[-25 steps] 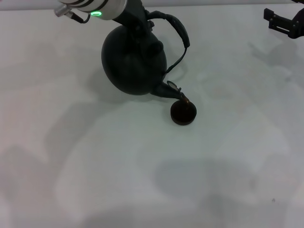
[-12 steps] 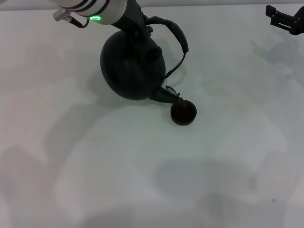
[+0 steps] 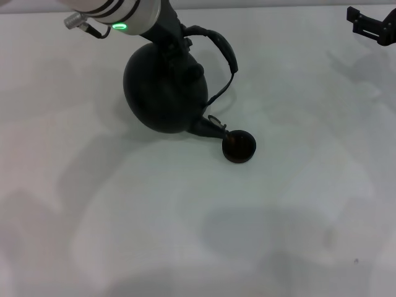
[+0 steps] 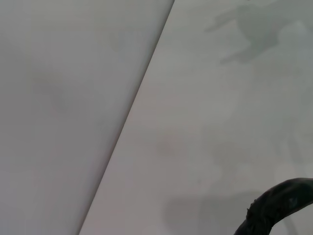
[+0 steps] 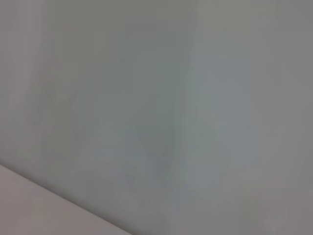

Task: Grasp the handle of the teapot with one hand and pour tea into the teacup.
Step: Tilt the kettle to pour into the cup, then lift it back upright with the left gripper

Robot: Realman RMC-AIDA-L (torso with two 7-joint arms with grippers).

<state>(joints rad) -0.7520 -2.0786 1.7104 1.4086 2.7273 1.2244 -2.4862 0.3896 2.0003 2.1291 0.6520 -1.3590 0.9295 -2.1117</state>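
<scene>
The large round black teapot (image 3: 162, 93) hangs tilted at the back middle of the white table (image 3: 185, 235), its stubby spout (image 3: 209, 127) pointing down to the right. The spout tip ends just left of the small dark teacup (image 3: 239, 146), which stands on the table. My left gripper (image 3: 176, 36) comes in from the top left and is shut on the black arched handle (image 3: 224, 51) near its back end. A piece of the handle also shows in the left wrist view (image 4: 279, 203). My right gripper (image 3: 370, 25) is parked open at the far right back corner.
The table's back edge (image 4: 132, 112) runs close behind the teapot. The right wrist view shows only plain pale surface.
The teapot has moved left with my left gripper. Its spout has drawn back from over the teacup to beside the rim. The right gripper has stayed about where it was.
</scene>
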